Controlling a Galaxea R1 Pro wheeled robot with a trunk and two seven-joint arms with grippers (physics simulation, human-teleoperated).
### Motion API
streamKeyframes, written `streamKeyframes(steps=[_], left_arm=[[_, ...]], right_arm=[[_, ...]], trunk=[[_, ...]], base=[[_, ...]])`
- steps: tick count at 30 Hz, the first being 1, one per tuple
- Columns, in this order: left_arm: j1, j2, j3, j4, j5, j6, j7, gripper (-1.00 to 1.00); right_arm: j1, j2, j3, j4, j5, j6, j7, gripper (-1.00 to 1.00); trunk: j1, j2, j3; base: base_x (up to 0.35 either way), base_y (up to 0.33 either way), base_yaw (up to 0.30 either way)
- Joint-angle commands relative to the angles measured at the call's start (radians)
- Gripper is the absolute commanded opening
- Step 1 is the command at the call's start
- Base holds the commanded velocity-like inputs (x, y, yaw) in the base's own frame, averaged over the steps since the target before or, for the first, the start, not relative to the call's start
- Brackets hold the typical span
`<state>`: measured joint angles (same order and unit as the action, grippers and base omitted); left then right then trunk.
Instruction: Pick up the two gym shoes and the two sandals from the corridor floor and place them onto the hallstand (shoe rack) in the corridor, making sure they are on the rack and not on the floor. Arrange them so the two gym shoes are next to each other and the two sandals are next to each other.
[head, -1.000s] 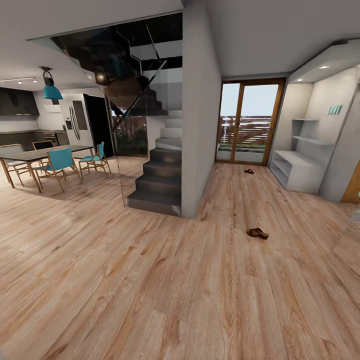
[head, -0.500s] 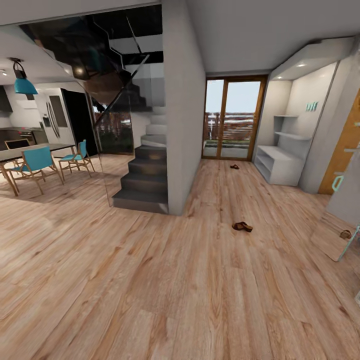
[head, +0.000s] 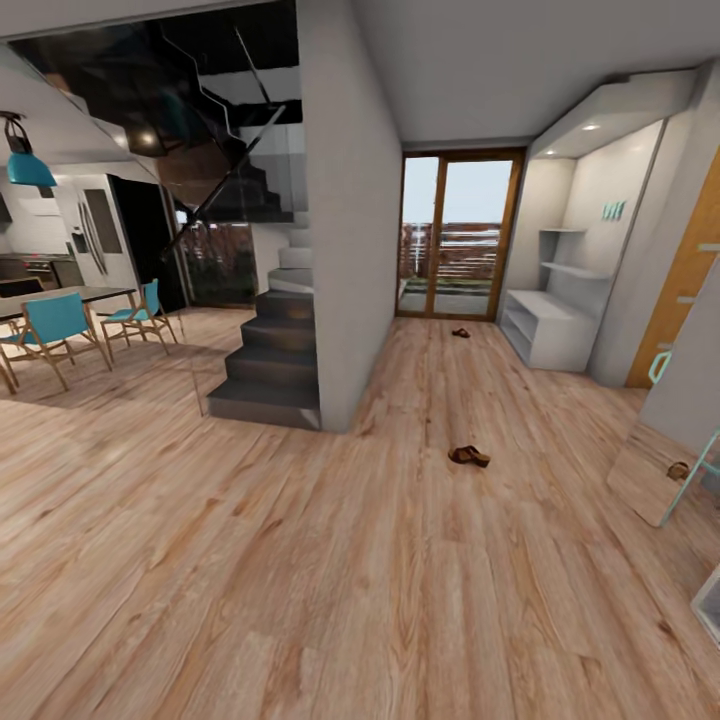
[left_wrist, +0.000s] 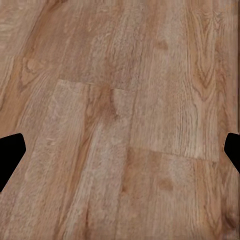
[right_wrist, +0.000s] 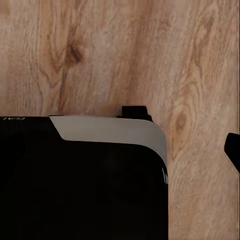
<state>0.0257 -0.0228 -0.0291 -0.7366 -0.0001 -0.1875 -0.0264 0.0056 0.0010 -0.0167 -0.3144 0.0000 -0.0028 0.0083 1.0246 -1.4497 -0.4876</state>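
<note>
The left gripper (left_wrist: 120, 150), black fingertips spread wide and empty, hangs over light brown wood-plank flooring (left_wrist: 120, 100); I cannot tell the right gripper's opening.

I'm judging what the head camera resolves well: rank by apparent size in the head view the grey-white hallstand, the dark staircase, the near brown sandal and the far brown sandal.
1. Dark staircase
2. Pale grey-white hallstand
3. Near brown leather sandal
4. Far brown sandal

The sandals are probably a matching pair; the far one looks smaller only through distance.

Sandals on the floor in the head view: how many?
2: one sandal mid-corridor on the floor, another sandal farther off near the glass door. Others may be out of frame.
</note>
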Motion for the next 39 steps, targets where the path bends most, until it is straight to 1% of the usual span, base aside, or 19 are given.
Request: streamKeyframes(steps=[1, 10, 17, 25, 31, 39], left_arm=[[0.0, 0.0, 0.001, -0.001, 0.0, -0.001, -0.003, 1.0], [0.0, 0.0, 0.001, -0.001, 0.0, -0.001, -0.003, 1.0], [0.0, 0.0, 0.004, 0.037, 0.001, -0.001, -0.003, 1.0], [0.0, 0.0, 0.005, 0.044, 0.002, -0.002, -0.003, 1.0], [0.0, 0.0, 0.005, 0.045, 0.002, -0.003, -0.003, 1.0], [0.0, 0.0, 0.005, 0.045, 0.002, -0.003, -0.003, 1.0]], right_arm=[[0.001, 0.0, -0.002, -0.002, 0.0, 0.0, 0.001, 1.0], [0.001, 0.0, 0.0, -0.002, 0.0, 0.0, 0.001, 1.0], [0.001, 0.0, 0.0, -0.002, 0.0, 0.0, 0.001, 1.0], [0.001, 0.001, 0.0, -0.002, 0.0, 0.0, 0.001, 1.0], [0.001, 0.001, 0.0, -0.002, 0.0, 0.0, 0.001, 1.0], [0.001, 0.0, 0.0, -0.002, 0.0, 0.0, 0.001, 1.0]], trunk=[[0.0, 0.0, -0.001], [0.0, 0.0, -0.001], [0.0, 0.0, -0.001], [0.0, 0.0, -0.001], [0.0, 0.0, -0.001], [0.0, 0.0, -0.001]], base=[[0.211, -0.277, 0.0], [0.236, -0.258, 0.0], [0.246, -0.247, 0.0], [0.247, -0.246, -0.008], [0.247, -0.246, -0.119], [0.247, -0.245, -0.218]])
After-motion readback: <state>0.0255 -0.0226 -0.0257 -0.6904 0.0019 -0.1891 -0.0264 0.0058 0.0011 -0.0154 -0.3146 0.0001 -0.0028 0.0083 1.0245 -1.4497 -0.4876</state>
